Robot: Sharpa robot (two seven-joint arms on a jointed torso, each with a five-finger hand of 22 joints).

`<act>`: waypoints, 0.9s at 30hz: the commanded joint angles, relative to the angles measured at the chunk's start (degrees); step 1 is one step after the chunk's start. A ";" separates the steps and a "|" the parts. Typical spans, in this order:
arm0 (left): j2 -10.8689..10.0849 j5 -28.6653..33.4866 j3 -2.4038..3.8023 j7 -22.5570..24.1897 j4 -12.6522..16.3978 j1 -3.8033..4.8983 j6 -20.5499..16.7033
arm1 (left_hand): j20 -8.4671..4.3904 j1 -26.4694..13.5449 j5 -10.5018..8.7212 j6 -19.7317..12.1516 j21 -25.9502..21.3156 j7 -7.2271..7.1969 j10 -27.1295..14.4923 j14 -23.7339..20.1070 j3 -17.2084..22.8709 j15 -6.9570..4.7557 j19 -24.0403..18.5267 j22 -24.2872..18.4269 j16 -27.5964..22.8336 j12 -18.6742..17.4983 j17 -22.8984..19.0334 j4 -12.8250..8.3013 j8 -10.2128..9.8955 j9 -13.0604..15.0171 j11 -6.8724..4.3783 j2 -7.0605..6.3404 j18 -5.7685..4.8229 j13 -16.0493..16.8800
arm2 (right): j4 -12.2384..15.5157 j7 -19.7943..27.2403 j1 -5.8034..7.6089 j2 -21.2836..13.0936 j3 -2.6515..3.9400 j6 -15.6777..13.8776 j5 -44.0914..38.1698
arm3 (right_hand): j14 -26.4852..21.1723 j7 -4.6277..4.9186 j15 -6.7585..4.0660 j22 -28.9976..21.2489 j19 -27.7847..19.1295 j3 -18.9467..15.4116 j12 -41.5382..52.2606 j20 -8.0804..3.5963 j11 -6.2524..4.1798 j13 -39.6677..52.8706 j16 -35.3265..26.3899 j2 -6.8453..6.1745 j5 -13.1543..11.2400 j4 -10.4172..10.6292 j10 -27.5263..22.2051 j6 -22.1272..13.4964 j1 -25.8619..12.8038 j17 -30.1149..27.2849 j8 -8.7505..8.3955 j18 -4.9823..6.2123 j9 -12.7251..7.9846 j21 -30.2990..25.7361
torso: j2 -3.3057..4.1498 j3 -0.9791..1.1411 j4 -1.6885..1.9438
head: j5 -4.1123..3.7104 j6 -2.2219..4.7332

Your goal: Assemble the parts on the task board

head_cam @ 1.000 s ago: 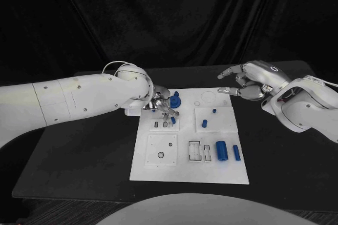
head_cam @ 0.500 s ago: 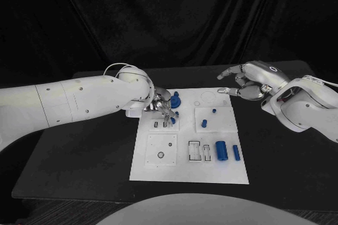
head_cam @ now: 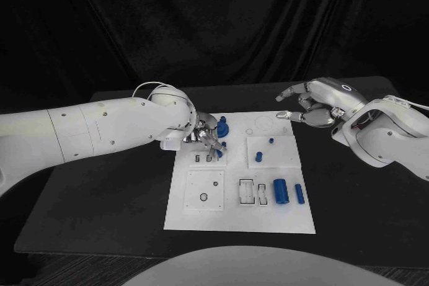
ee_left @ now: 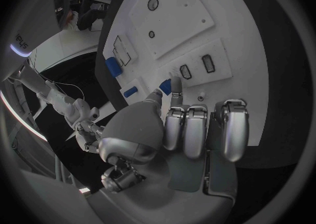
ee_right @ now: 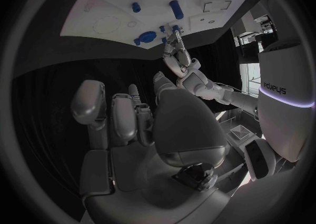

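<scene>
Matt white plastic task board [head_cam: 240, 221]; glossy blue plastic parts [head_cam: 281, 191]; matt black bench [head_cam: 107, 199]; brushed-metal left robot hand [head_cam: 204, 138].

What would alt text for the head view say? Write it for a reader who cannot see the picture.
The robot's left silver hand works fingers-down over the far left corner of the flat white task board, at a small blue part beside two dark slots. The right silver hand hovers empty, fingers apart, beyond the board's far right corner. Two blue cylinders lie near the board's right edge.
</scene>
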 commanded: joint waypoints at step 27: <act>0.62 0.10 0.05 1.06 -0.51 -0.34 1.49 | -0.26 1.57 1.65 0.21 -0.47 -0.38 6.01 6.05 5.09 -0.68 0.04 7.32 0.15 0.16 15.09 -3.62 -2.28 2.01 -0.90 -1.33 -0.28 14.94 | -0.39 -1.63 -0.27 0.22 0.04 1.27 -0.03 | 2.35 0.28 0.67 5.54 -0.34 -0.32 -0.39 0.54 0.71 8.75 -0.43 1.05 2.40 -1.44 1.57 0.78 1.00 -0.66 0.44 0.61 -0.56 -1.62 | -0.11 0.04 -0.04 | -0.10 -0.01</act>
